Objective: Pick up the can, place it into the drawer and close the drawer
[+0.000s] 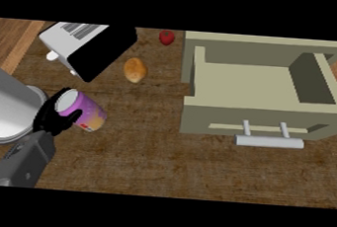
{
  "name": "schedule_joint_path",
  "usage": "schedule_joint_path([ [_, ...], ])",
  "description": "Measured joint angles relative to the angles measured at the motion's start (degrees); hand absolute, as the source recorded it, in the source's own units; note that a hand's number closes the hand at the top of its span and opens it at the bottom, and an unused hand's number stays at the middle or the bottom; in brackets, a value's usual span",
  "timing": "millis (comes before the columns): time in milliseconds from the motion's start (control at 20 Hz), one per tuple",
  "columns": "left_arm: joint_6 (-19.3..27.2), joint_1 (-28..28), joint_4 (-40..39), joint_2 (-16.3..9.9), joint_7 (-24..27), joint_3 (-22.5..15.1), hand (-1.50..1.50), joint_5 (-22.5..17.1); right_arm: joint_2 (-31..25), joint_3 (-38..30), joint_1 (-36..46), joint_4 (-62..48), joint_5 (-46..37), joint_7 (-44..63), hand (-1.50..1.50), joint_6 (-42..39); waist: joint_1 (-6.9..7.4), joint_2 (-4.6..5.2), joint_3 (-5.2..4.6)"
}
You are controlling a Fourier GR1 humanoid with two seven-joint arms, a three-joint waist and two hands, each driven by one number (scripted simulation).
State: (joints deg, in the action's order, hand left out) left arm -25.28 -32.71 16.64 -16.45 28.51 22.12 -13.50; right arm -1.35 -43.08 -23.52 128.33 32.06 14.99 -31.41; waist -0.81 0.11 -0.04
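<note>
A purple can (83, 109) with a white top lies tilted at the left of the counter. My left hand (54, 118) is curled round it from the left, fingers over its top and thumb across its side. The open drawer (264, 90), beige and holding nothing that I can see, stands at the right with its silver handle (269, 141) facing me. The right hand does not show in the head view.
A white toaster (87, 44) with a black side sits at the back left. A brown potato (135, 70) and a red fruit (166, 37) lie between toaster and drawer. A large metal pot (4, 104) stands at the left edge, beside my left hand.
</note>
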Motion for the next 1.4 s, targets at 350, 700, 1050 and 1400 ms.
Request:
schedule_joint_path([
  [350,8.11,3.37,9.69,8.56,0.14,-1.97,1.5,-1.34,0.99,1.52,-2.48,0.66,-1.12,-1.9,-1.5,1.06,0.74,-0.38,0.09],
  [700,14.95,6.72,26.93,14.18,-6.91,-6.98,1.5,-3.22,0.77,0.64,-4.22,1.67,0.9,-2.16,-1.5,1.7,1.09,-0.59,0.13],
  [1050,23.78,9.76,46.47,15.96,-17.04,-14.11,1.5,-3.46,1.07,1.35,-5.07,1.77,-0.01,-3.36,-1.5,1.53,1.06,-0.53,0.11],
  [1400,32.92,7.59,59.77,15.96,-28.59,-19.51,1.5,-2.46,1.08,1.67,-5.48,2.24,0.73,-2.98,-1.5,2.19,0.69,-0.36,0.06],
])
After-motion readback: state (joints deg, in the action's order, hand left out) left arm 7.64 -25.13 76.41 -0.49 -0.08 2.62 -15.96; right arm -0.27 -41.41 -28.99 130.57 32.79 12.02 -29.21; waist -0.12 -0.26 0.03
